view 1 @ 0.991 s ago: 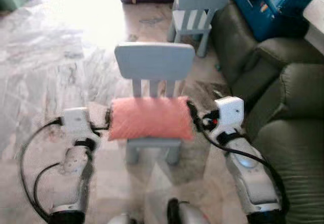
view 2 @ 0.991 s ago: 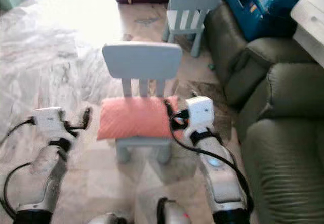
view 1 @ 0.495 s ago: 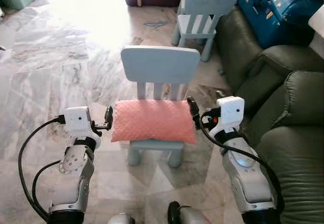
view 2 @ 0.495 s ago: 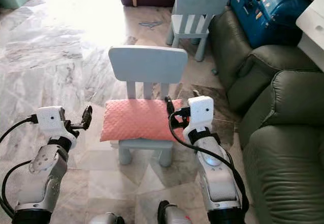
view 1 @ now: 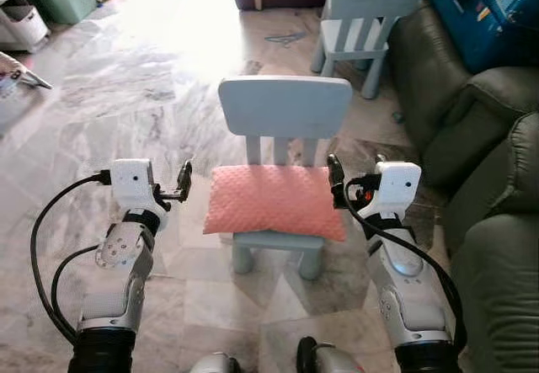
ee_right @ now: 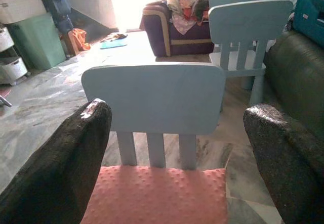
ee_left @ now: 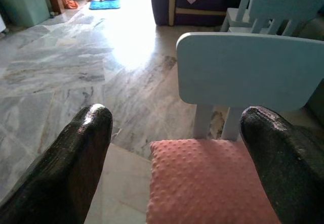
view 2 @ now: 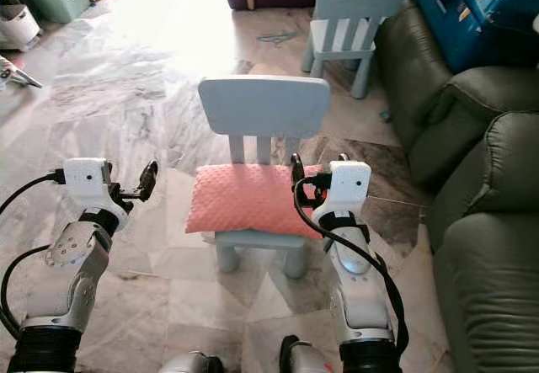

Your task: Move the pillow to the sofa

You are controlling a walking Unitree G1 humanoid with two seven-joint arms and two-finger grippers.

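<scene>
Nothing moved yet: the pillow (view 1: pixel 275 210) lies on the small chair (view 1: pixel 285 112) beside the sofa (view 1: pixel 497 247), our left pincer (view 1: pixel 184 185) and right pincer (view 1: pixel 335 177) spread flanking it, ungrasped.

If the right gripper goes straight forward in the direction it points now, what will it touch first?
Probably the back of the small blue chair: the pink pillow lies low between the open fingers of the right gripper. The gripper likely passes above the pillow, and the chair back comes next; depth is unclear.

Head eyes look down; both wrist cameras face the chair (view 1: pixel 285 116) closely
</scene>
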